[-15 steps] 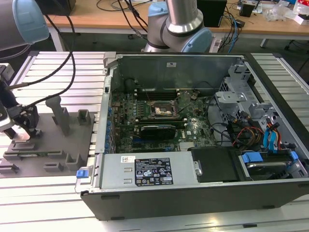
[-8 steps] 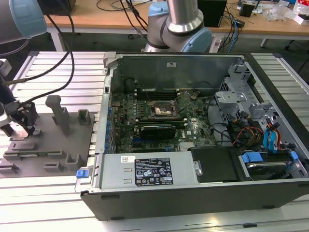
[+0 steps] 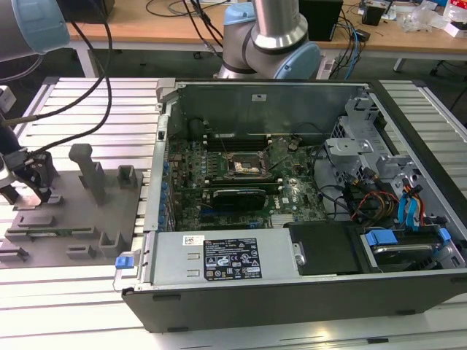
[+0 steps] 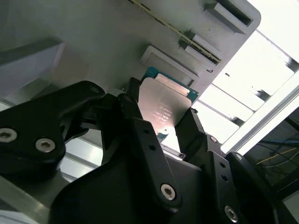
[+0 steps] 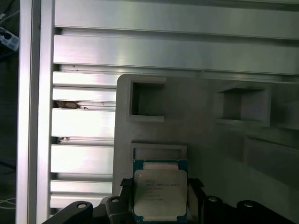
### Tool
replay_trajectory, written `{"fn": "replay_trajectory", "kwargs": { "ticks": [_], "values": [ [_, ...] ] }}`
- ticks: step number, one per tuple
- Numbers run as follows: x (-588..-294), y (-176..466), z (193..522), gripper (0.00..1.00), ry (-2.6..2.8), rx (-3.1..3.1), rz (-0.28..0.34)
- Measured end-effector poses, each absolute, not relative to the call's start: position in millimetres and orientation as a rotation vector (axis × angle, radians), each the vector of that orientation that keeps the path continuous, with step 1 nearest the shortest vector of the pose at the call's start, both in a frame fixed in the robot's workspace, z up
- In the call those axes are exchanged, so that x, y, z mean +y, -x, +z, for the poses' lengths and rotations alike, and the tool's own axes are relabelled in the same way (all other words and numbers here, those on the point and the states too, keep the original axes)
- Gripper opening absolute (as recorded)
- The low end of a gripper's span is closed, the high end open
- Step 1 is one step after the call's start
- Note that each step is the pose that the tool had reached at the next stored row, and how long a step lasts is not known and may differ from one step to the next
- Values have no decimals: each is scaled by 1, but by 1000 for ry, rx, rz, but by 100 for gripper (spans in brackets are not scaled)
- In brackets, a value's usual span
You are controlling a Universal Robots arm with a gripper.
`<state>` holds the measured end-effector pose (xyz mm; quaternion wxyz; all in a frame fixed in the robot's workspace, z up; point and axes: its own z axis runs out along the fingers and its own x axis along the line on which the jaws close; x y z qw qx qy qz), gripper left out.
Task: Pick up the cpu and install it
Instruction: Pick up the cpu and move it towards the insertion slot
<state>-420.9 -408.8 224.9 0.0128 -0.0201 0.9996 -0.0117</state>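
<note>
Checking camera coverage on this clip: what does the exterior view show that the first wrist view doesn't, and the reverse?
The exterior view adds the open computer case, its motherboard and cpu socket. The first wrist view adds the cpu, silver top up, gripped at its edges. Both show the hand, the grey tray and the slatted aluminium table.

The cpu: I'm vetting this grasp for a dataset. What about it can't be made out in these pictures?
Underside of the cpu: faces away in both wrist views.
In the exterior view, the cpu shows only small, between the fingertips.
The socket in the computer case: too small in the exterior view to judge.
</note>
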Motion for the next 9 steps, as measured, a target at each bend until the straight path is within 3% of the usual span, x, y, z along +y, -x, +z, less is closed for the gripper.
{"fn": "replay_trajectory", "kwargs": {
  "ticks": [9],
  "values": [
    [-409, 421, 233, 55, 63, 3115, -37]
  ]
}}
